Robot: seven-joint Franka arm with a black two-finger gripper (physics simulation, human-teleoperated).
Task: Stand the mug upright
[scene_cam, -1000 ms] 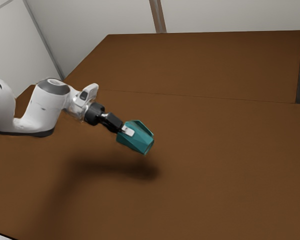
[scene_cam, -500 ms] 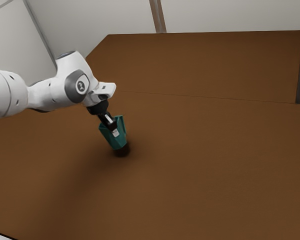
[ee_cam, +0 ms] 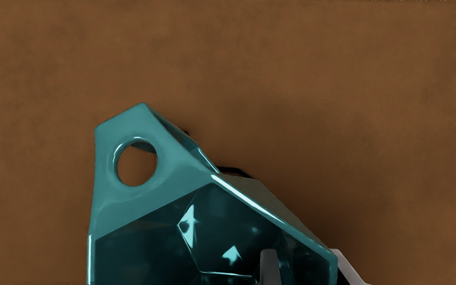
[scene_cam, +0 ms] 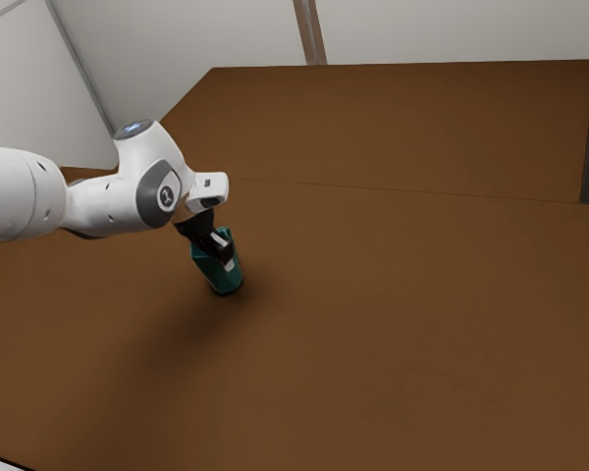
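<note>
Exterior view: beside the arm (scene_cam: 118,201), set back, looking down; wrist view: from the hand (scene_cam: 226,257), close, facing the surface (scene_cam: 402,324); both share the mug (scene_cam: 222,281)

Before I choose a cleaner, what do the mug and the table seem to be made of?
The mug looks like glossy glazed ceramic, though hard plastic is possible: teal facets with sharp white glints. The table may be wood or laminate, matte: brown, faintly mottled, without crisp reflections.
</note>
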